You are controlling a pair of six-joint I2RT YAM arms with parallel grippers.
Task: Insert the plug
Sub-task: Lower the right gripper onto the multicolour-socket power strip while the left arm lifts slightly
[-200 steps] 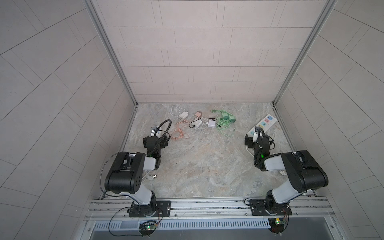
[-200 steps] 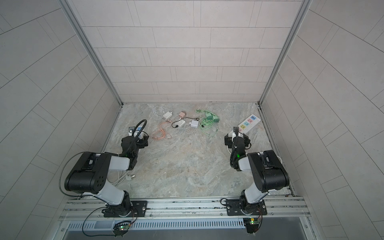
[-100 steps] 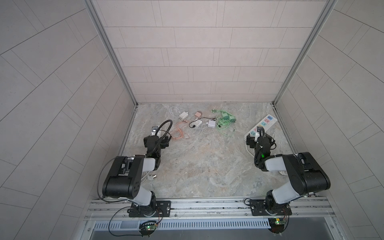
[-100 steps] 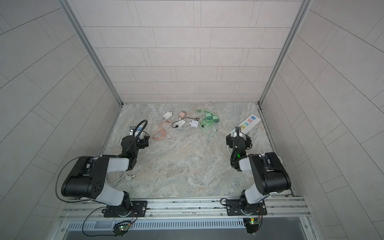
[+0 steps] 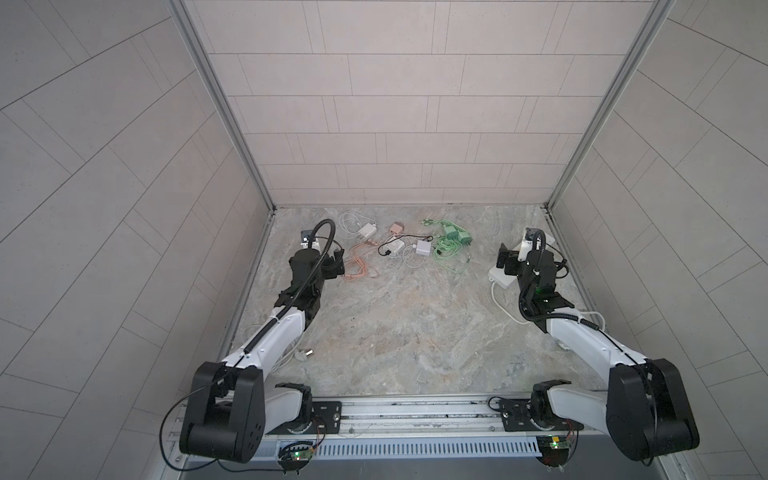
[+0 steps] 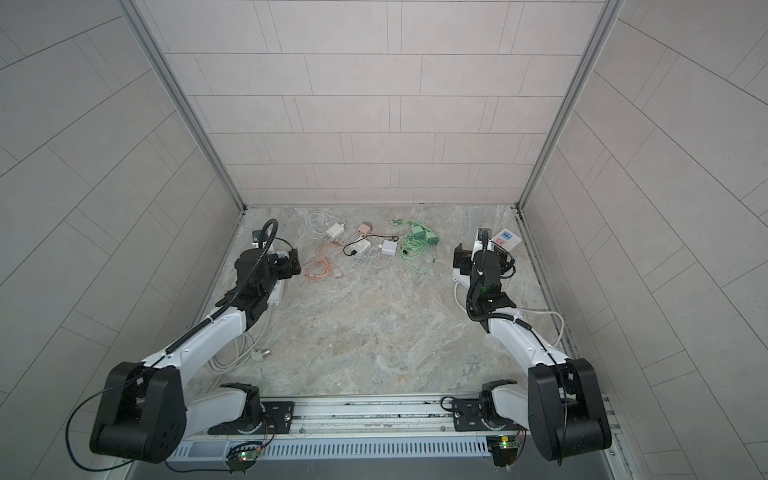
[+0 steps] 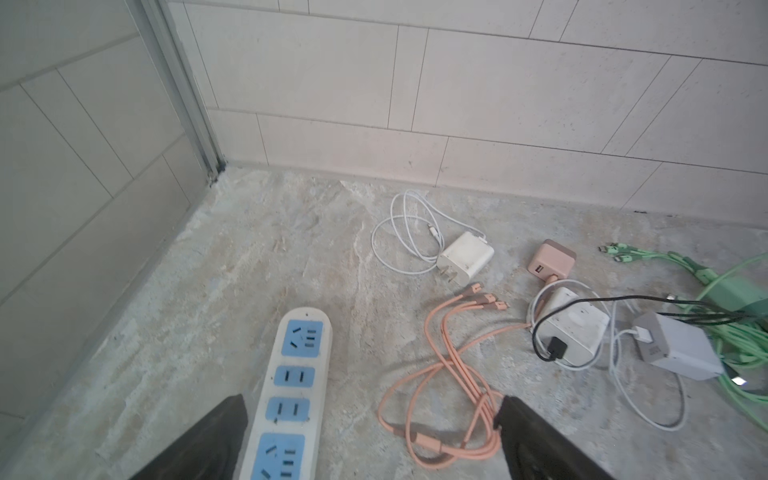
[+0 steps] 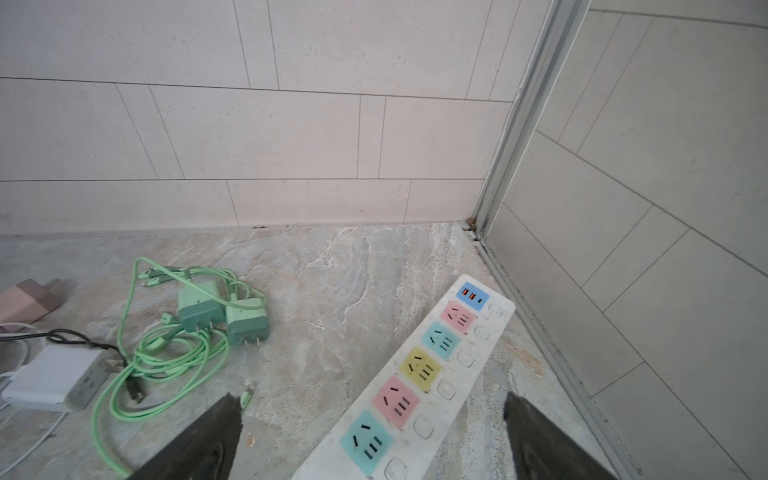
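So, left gripper (image 7: 370,411) and right gripper (image 8: 372,403) both gape wide, holding nothing, over a mottled stone-look floor (image 7: 249,270) boxed in by pale tiled walls (image 7: 498,104). Below the left one, a blue-socket power strip (image 7: 297,386) runs lengthwise straight away. Beyond it the white charger (image 7: 465,257) lies prongs pointing back toward the gripper.

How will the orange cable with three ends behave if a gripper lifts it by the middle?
Probably floppy: the orange cable lies in loose loops on the floor, so it should sag. Its three ends would likely dangle. It seems plugged into the pink charger, which may drag along.
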